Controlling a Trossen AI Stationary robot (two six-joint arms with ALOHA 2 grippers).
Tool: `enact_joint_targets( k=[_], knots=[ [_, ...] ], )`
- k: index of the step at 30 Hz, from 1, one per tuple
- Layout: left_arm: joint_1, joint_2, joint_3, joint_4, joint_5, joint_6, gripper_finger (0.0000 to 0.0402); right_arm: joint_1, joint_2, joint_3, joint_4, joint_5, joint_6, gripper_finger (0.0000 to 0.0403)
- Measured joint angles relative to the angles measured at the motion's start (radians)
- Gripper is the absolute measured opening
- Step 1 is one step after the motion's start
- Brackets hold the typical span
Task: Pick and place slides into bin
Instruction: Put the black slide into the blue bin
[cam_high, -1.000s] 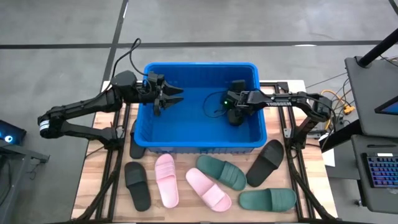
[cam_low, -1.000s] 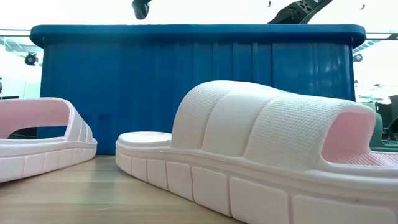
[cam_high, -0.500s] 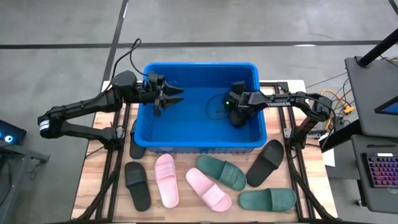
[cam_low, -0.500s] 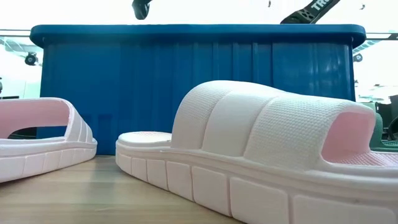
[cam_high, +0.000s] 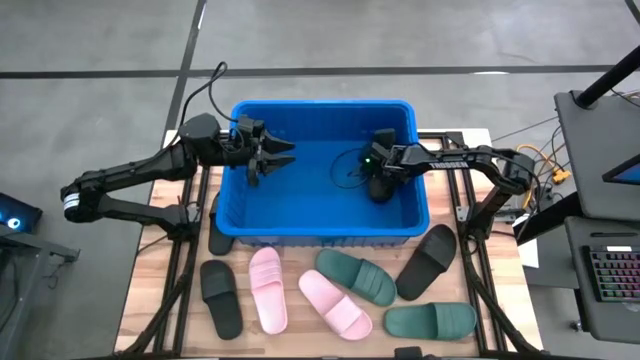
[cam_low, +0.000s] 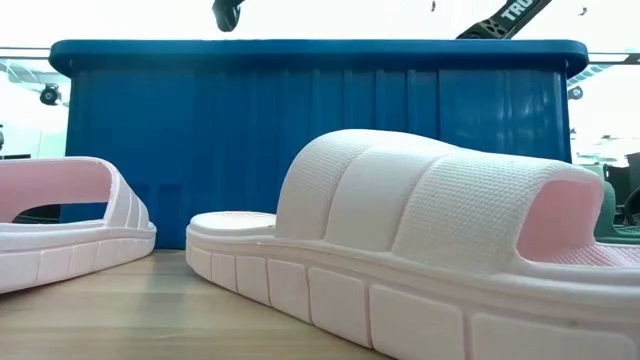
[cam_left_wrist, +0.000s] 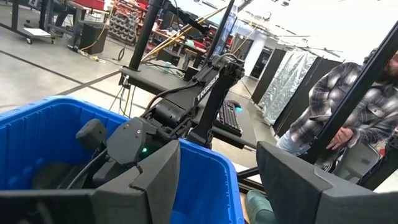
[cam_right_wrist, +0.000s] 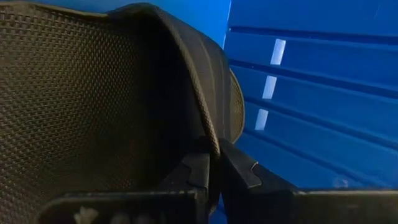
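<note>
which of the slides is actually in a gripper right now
The black slide inside the bin, pinched by the right gripper. The black, pink and green ones lie untouched on the table.

A: Arms, entered how?

B: Two, matte black, jointed tubes on blocky housings. The left gripper (cam_high: 283, 155) had two broad angular dark fingers (cam_left_wrist: 155, 180); a black cable looped behind its wrist.

A: Other arm?

B: The right gripper (cam_right_wrist: 214, 163) had thin black fingers. White lettering ran along the link behind it, and a small green light glowed on the wrist housing just behind the claw.
</note>
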Motion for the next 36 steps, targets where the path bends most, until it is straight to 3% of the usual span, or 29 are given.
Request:
enact_joint_targets(
  k=[14,26,36],
  knots=[
    [0.0,0.0,0.0,0.0,0.0,0.0,0.0196,-0.006,-0.001,-0.003,-0.005,-0.028,0.022,0.002],
    [0.0,0.0,0.0,0.0,0.0,-0.001,0.0196,-0.008,0.001,-0.004,-0.015,-0.024,-0.02,0.0081],
    [0.0,0.0,0.0,0.0,0.0,-0.002,0.0196,-0.009,0.001,0.022,-0.103,-0.031,0.096,0.0136]
  ],
)
